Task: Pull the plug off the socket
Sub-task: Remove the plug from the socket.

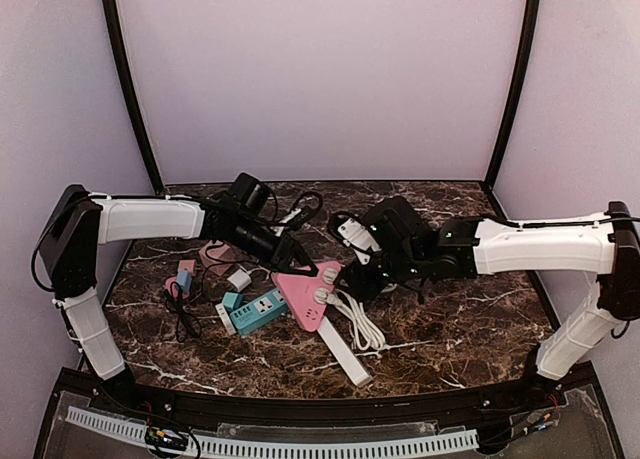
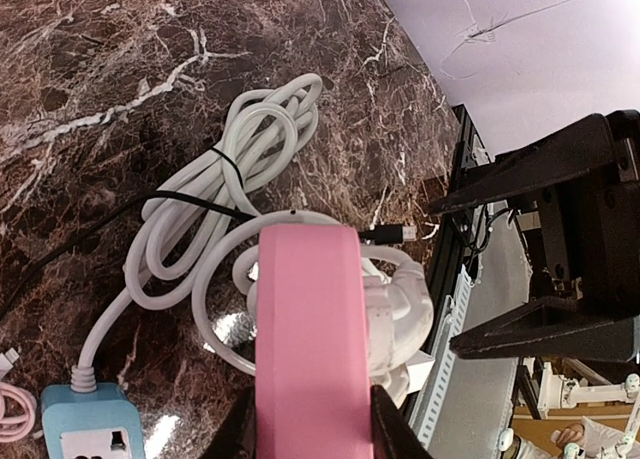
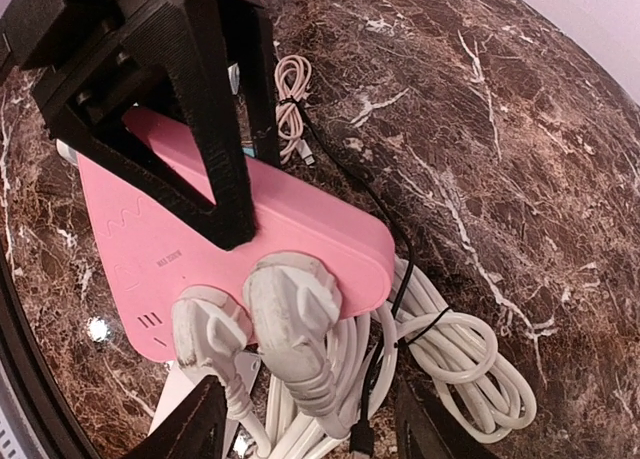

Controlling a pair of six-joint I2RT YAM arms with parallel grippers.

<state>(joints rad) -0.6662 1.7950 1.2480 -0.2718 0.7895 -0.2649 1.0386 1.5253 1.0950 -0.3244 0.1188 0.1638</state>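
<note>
A pink socket strip [image 1: 305, 291] is held up above mid-table with two white plugs [image 3: 295, 299] [image 3: 210, 329] pushed into its near end. My left gripper [image 2: 308, 439] is shut on the strip's body [image 2: 308, 329], one finger on its socket face and one on its back. In the right wrist view its black fingers [image 3: 215, 129] press onto the pink body. My right gripper [image 3: 310, 424] is open; its two fingers stand either side of the plugs and their cables without touching them. From above, the right gripper [image 1: 365, 279] sits just right of the strip's plug end.
Coiled white cable [image 3: 450, 359] lies under and beside the plugs, crossed by a thin black cable [image 3: 385, 279]. A blue power strip [image 1: 255, 312], a white strip [image 1: 345, 351], a white adapter [image 1: 239, 278] and small chargers [image 1: 180, 279] lie to the left and front.
</note>
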